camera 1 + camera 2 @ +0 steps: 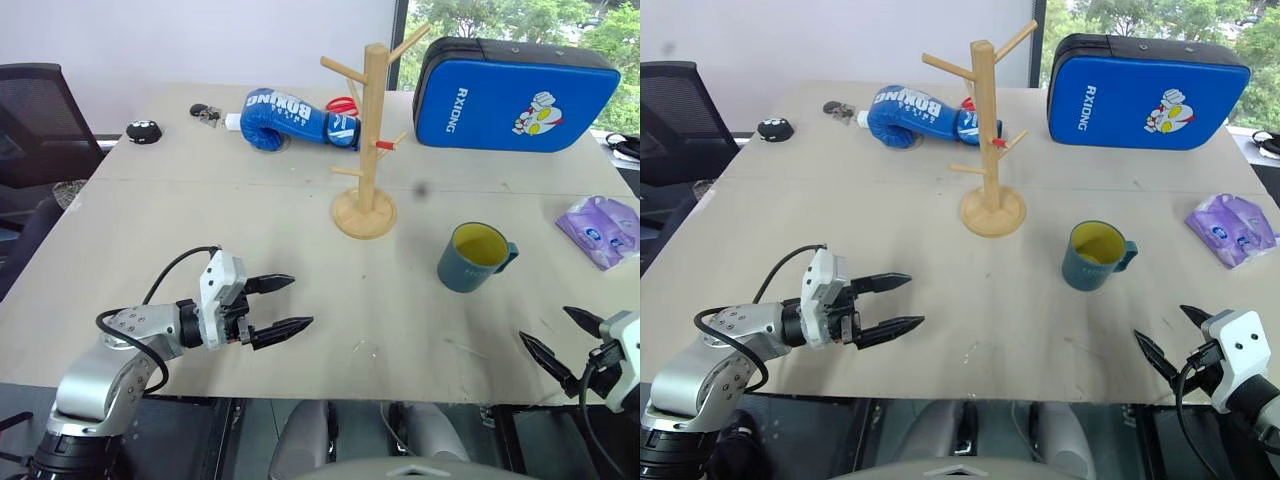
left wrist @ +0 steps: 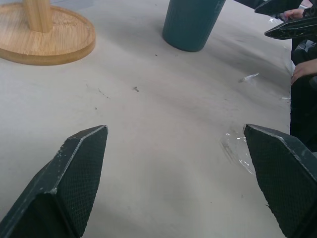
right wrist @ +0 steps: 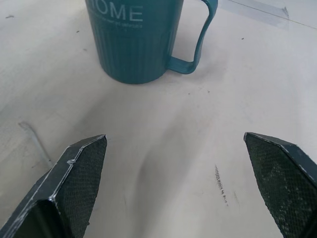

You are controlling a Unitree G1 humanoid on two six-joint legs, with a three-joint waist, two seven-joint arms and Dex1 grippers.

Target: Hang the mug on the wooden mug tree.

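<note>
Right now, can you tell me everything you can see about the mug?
The mug is slate blue-grey outside and yellow inside, and looks ceramic with a ribbed wall. The right wrist view shows letters ending in "OME" near its rim. It has one loop handle, pointing to the robot's right. It stands upright and looks empty, resting on the table, right of the wooden mug tree and apart from it. Nothing else touches it; the right tool waits open nearby.
</note>
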